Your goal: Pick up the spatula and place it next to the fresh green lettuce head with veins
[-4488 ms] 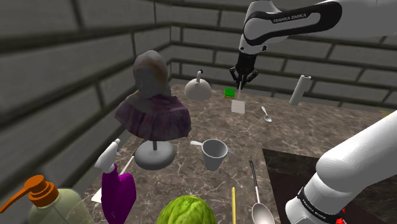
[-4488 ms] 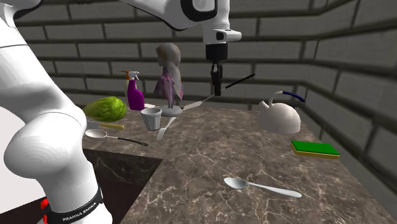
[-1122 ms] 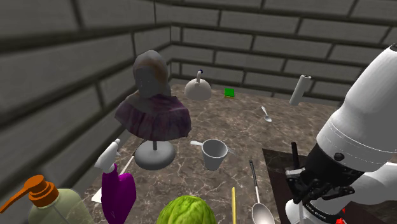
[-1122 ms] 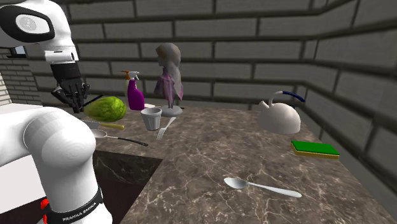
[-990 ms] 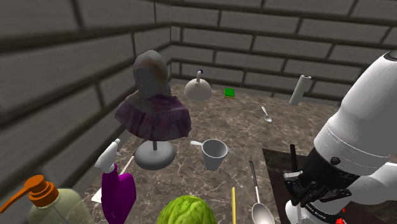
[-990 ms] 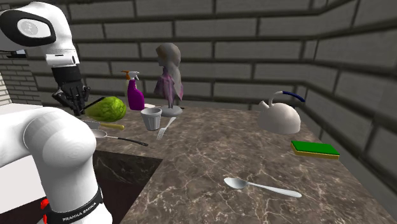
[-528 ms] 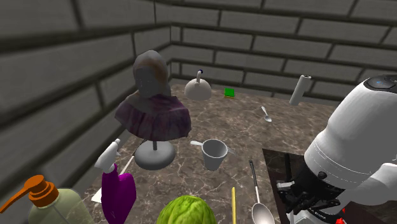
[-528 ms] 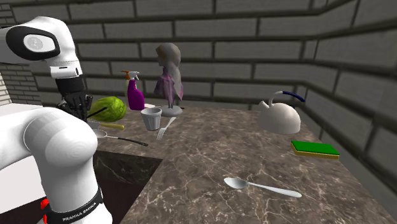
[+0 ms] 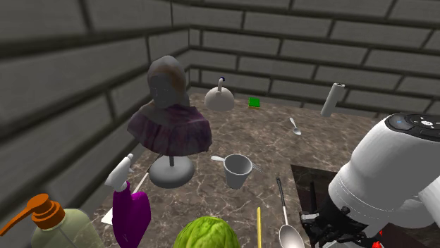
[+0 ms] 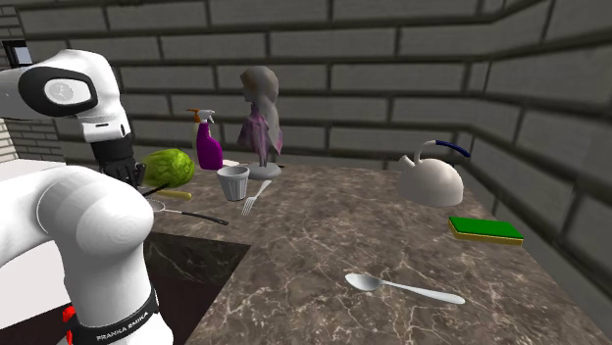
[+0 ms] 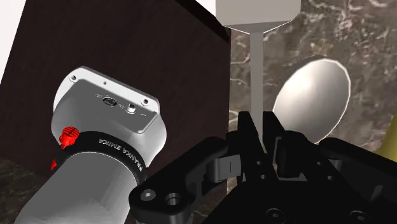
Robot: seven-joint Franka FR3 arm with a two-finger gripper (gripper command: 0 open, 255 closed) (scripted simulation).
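My gripper (image 11: 256, 124) is shut on the thin pale shaft of the spatula (image 11: 256, 57), whose white blade (image 11: 257, 13) points away from the hand. It hangs low over the dark recess's edge, beside a big ladle bowl (image 11: 312, 95). In the shoulder view the gripper (image 9: 321, 224) sits under the arm's bulky white link, with the spatula's black handle (image 9: 312, 191) sticking up. The green veined lettuce (image 9: 204, 236) lies at the counter's near edge, left of the ladle (image 9: 289, 236). From the second exterior view, the gripper (image 10: 132, 174) is close beside the lettuce (image 10: 167, 167), partly behind the arm.
A yellow stick (image 9: 259, 225) lies between lettuce and ladle. A purple spray bottle (image 9: 130, 211), a soap dispenser (image 9: 60, 225), a bust on a stand (image 9: 169, 106) and a cup (image 9: 237, 169) crowd the left. Farther back are a kettle (image 10: 432, 181), sponge (image 10: 485, 229) and spoon (image 10: 402, 286).
The arm has carried the spatula from the counter's far end to the near edge. Over the last second the hand sank lower and moved closer to the ladle and lettuce.
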